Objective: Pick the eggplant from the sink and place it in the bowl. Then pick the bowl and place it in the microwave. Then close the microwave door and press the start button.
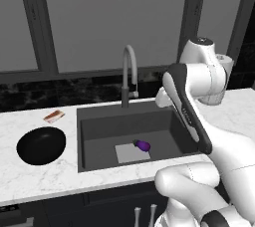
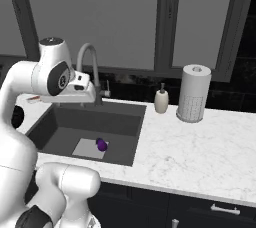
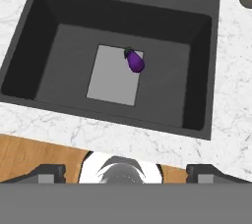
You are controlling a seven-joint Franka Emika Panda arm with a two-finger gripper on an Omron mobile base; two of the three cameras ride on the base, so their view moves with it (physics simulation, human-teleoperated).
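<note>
The gripper (image 3: 125, 171), spread wide and empty, hangs above the glossy oval eggplant (image 3: 134, 61) in the sink (image 3: 44, 36).

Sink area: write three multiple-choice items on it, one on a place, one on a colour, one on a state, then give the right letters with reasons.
1. Where does the eggplant lie?
A. in the bowl
B. on the sink floor, at a corner of the pale square
C. on the counter by the paper towel roll

2. What colour is the bowl?
A. black
B. white
C. red

3. What is in the bowl?
A. the eggplant
B. the soap bottle
C. nothing

Answers:
1 B: the hand view shows it at the square's corner, inside the basin.
2 A: the left base view shows a black round bowl on the counter left of the sink.
3 C: its inside shows bare black there.
</note>
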